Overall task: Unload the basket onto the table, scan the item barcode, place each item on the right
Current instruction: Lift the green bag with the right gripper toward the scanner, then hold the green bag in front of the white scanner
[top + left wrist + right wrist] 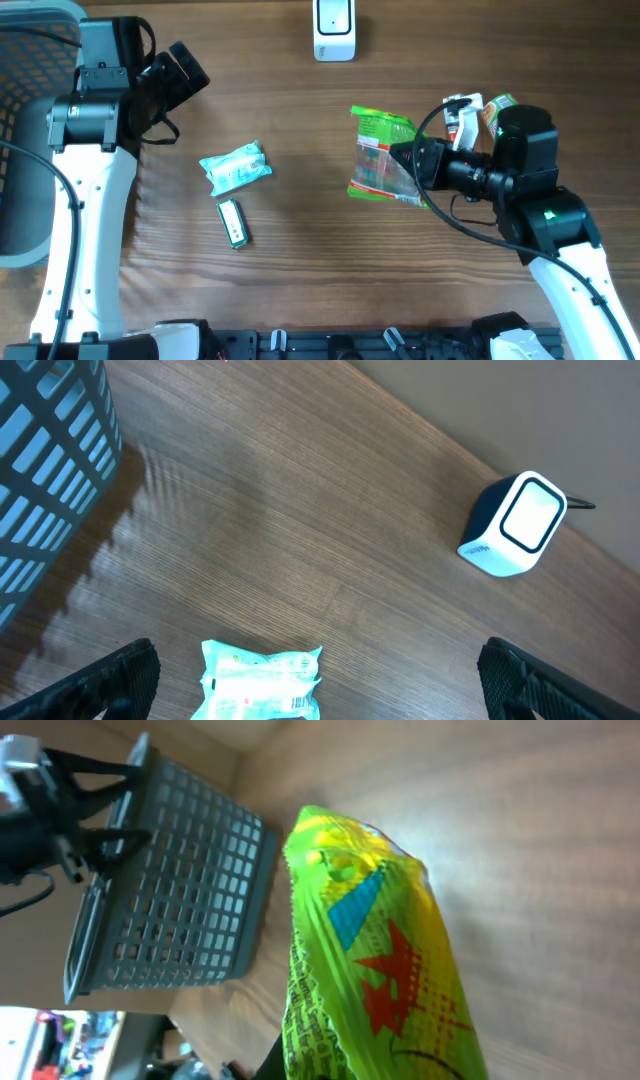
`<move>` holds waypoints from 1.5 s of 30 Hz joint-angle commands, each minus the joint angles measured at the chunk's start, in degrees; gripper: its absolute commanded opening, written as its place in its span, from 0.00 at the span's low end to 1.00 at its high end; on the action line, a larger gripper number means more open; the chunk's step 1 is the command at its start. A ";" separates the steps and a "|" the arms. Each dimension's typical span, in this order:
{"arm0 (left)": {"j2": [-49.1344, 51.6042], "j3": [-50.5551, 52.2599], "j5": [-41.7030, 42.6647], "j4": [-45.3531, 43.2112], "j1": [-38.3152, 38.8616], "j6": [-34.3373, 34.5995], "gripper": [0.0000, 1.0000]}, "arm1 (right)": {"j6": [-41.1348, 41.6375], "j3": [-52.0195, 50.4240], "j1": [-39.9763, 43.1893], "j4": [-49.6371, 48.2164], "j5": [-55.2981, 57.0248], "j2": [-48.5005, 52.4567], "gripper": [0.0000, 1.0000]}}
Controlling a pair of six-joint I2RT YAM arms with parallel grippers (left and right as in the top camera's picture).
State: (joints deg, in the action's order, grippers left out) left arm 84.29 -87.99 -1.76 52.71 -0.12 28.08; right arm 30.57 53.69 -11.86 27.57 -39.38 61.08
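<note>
At the right side of the brown wooden table [300,285], the right gripper [407,160] is clamping one edge of the green crinkly plastic snack bag [378,160]. Its jaws are pinched tight on the bag, which is stretching out toward the table's middle. In the right wrist view the bag [370,950] is filling most of the frame, with the grey plastic mesh basket [170,890] standing well beyond it.

The white box-shaped barcode scanner [334,28] is sitting at the far edge, well apart from the bag, and bare wood is lying between them. The left gripper [180,72] is hovering at the far left, near the basket's [25,150] rim, its fingers [110,680] spread wide and grasping nothing.

Nearer the front, the pale teal sealed packet [235,167] and a small green-and-white stick pack [233,221] are lying just beside each other, left of centre. Two small items [465,115] are resting beside the right arm, toward the right edge.
</note>
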 commanded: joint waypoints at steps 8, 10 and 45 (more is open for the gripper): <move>-1.03 -0.85 0.24 -0.11 -0.26 -1.09 1.00 | -16.55 25.86 -5.90 13.94 -2.47 13.88 0.04; -1.03 -0.85 0.24 -0.11 -0.26 -1.09 1.00 | -19.37 33.33 -6.78 19.30 1.18 17.51 0.04; -1.03 -0.85 0.24 -0.11 -0.26 -1.09 1.00 | -75.49 64.08 -9.81 -43.95 17.00 76.81 0.04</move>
State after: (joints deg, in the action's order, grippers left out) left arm 84.29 -87.99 -1.76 52.75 -0.12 28.05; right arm -43.83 116.68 -21.61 -10.72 -25.61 134.19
